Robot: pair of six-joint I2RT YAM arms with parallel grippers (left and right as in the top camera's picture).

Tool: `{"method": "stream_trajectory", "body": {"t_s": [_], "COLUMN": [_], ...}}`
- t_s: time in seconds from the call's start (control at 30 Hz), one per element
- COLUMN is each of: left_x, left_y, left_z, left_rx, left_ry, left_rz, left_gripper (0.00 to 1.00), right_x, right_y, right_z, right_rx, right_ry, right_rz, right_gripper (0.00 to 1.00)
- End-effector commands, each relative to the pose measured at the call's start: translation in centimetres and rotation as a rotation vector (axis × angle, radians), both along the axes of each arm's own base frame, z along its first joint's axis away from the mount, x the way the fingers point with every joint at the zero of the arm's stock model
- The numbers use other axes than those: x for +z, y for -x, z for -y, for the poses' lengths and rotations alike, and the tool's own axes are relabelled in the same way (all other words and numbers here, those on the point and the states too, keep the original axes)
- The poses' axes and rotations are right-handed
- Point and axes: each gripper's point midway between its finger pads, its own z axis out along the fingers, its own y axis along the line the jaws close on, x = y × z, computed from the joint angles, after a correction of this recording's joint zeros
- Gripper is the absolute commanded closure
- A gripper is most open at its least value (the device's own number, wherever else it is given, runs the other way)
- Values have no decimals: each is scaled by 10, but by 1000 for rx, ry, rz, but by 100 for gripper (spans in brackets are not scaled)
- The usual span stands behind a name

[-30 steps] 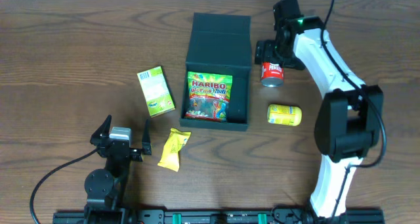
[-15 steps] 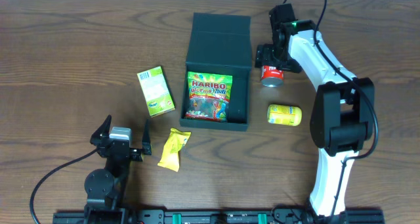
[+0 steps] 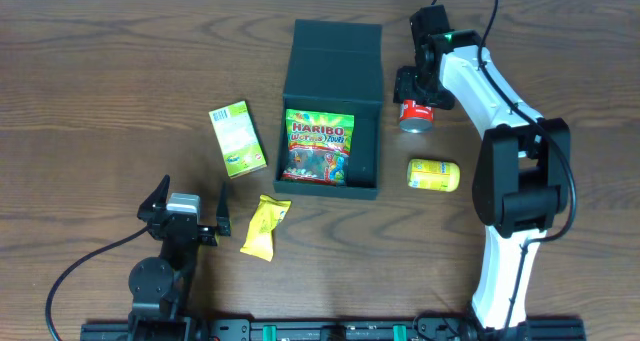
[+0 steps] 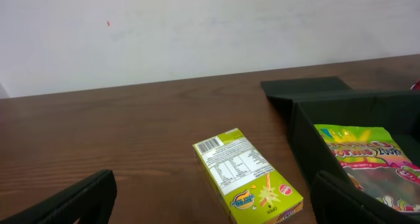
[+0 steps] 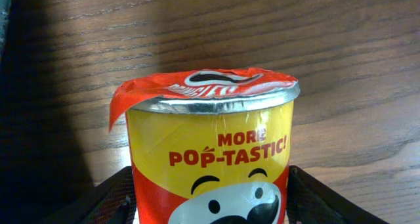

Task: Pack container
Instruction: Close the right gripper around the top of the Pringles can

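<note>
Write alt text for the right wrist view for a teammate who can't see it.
A small snack can lying on its side, yellow and red with a red foil lid, fills the frame on a brown wooden table. Dark fingers of the right tool flank its lower sides; contact cannot be judged.

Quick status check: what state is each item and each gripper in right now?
container: lid open, Haribo bag inside
right gripper: straddling the red can, contact unclear
red can: foil lid on
yellow can: on its side
light-green carton: closed, lying flat
yellow packet: lying flat
left gripper: open, empty
</note>
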Motion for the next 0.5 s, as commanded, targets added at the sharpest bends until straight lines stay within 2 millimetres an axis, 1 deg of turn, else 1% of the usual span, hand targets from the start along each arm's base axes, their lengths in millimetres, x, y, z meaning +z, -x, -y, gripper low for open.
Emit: {"method": "stream_trajectory", "body": {"t_s": [0.0,0.3,0.47], "left_x": [-18,-18,-18], "left_y": [1,1,1], "left_z": [0,0,0], "left_rx": [-3,-3,-3], "left_ry": [-4,-4,-4], "left_rz": [-63,-63,-63], "left_gripper": [5,5,5], "right_x": [-3,-5,-3], "right_y": [2,13,14], "right_z": [-4,-10,-16], "right_rx": [2,20,33], "right_ry": [0,9,9], "right_rz": [-16,-54,-53], "right_gripper": [37,37,37]}}
